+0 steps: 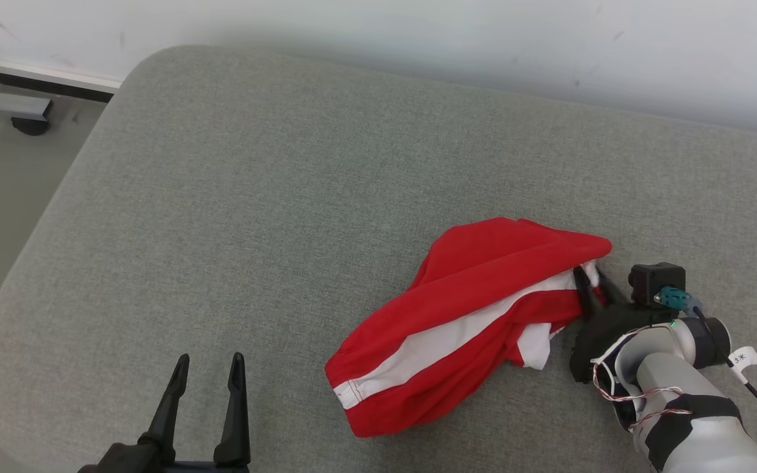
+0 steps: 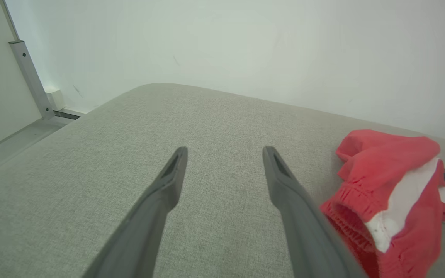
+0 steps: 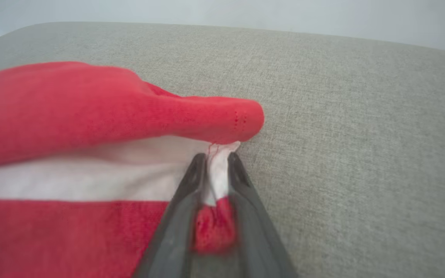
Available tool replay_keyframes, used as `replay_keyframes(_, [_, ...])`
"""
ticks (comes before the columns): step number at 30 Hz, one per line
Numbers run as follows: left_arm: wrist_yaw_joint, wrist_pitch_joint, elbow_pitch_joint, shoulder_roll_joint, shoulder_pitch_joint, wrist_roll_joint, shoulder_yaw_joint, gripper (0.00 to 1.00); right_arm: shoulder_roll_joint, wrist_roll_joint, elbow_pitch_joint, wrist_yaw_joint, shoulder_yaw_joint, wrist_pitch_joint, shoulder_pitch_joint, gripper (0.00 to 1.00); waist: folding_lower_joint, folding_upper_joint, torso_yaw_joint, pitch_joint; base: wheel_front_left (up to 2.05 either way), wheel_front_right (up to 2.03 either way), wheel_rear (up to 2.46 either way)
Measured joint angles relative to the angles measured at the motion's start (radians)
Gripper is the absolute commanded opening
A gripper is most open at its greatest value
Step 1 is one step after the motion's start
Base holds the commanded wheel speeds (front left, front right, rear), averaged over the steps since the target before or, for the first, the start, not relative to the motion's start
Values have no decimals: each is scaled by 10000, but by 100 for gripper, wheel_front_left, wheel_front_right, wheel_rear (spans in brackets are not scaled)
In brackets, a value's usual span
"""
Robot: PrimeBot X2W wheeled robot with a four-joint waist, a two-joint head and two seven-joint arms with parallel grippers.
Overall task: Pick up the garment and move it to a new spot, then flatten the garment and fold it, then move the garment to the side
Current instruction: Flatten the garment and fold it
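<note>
Step in hand: the first one, the pick-up. The garment point(image 1: 470, 309), red with a broad white stripe, lies in a crumpled heap on the grey cushioned surface point(image 1: 273, 171), toward the robot's right and near the front edge. It is neither flattened nor folded. The right gripper point(image 1: 589, 279) sits low at the heap's right-hand end. The right wrist view shows its two fingers closing on a small pinch of cloth, white at the tips and red further back, at the corner where the stripe meets the red fold. The grip looks shallow, with only a narrow tuck between the fingers. The rest of the cloth rests on the surface, with no sign of a lift yet. The left gripper point(image 1: 211, 358) hangs at the lower left, well apart from the garment, fingers spread wide with nothing between them. In its own view the garment's gathered elastic hem lies off to the right, beside one finger. Judgement: grasp not yet made, carry not begun; flattening, folding and the move aside are all outstanding. The next move calls for a straight rise, high enough that the trailing end leaves the surface, then a carry toward the bare area at centre or left. Risk: so thin a pinch may slip under the hanging weight, so a slow lift seems prudent. The left gripper will likely be wanted later for a second corner.
</note>
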Motion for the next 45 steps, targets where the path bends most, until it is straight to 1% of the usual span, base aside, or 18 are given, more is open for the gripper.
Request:
replay_keyframes(3, [63, 0, 35, 0, 4, -31, 29, 100, -33, 123, -341, 0, 102, 25, 67, 0, 0, 0, -80, -21, 0, 0, 0])
replay_keyframes(8, [82, 0, 127, -2, 81, -105, 119, 100, -253, 418, -1653, 0, -165, 38, 748, 0, 0, 1, -285, -250, 0, 0, 0])
replay_keyframes(13, [61, 0, 196, 0, 290, -117, 226, 100, -395, 508, -3659, 0, -253, 38, 1975, 0, -1, 0, -595, -584, 0, 0, 0])
replay_keyframes(14, [23, 0, 234, -4, 402, -121, 265, 100, -489, 531, -4520, 0, -249, 38, 2598, 0, -1, 0, -763, -715, 0, 0, 0])
replay_keyframes(21, [-100, 0, 364, -4, 737, -163, 259, 100, -911, 617, -7338, 0, -577, 40, 5172, 0, -2, 0, -1426, -1115, 0, 0, 0])
replay_keyframes(22, [-100, 0, 364, -4, 737, -163, 259, 100, -911, 617, -7338, 0, -577, 40, 5172, 0, -2, 0, -1426, -1115, 0, 0, 0])
replay_keyframes(27, [-165, 0, 443, -6, 752, -196, 242, 100, -851, 648, -8564, 0, -1049, 40, 7033, 0, -2, -1, -1836, -1275, 0, 0, 0])
replay_keyframes(31, [-194, 0, 527, -6, 826, -203, 245, 100, -560, 648, -8625, 0, -1116, 40, 7824, 0, -2, 0, -2086, -1317, 0, 0, 0])
replay_keyframes(32, [-205, 0, 579, -6, 851, -203, 249, 100, -491, 633, -8600, 0, -1083, 40, 7876, 31, -2, 0, -2141, -1323, 0, 0, 0])
replay_keyframes(33, [-217, 0, 621, -8, 868, -203, 253, 100, -424, 583, -8546, 0, -1039, 40, 7879, 100, -2, 0, -2193, -1331, 0, 0, 0])
replay_keyframes(35, [-274, 0, 665, -6, 872, -203, 257, 100, -288, 575, -8575, 0, -1085, 40, 7853, 100, -2, 0, -2274, -1356, 0, 0, 0])
replay_keyframes(38, [-288, 0, 723, -6, 872, -203, 238, 100, -261, 489, -8635, 0, -1244, 38, 7821, 100, -2, 0, -2314, -1430, 0, 0, 0])
replay_keyframes(45, [-372, 0, 782, -4, 981, -247, 77, 100, -276, 322, -8750, 0, -1806, 38, 7877, 100, -2, 0, -2151, -1544, 0, 0, 0])
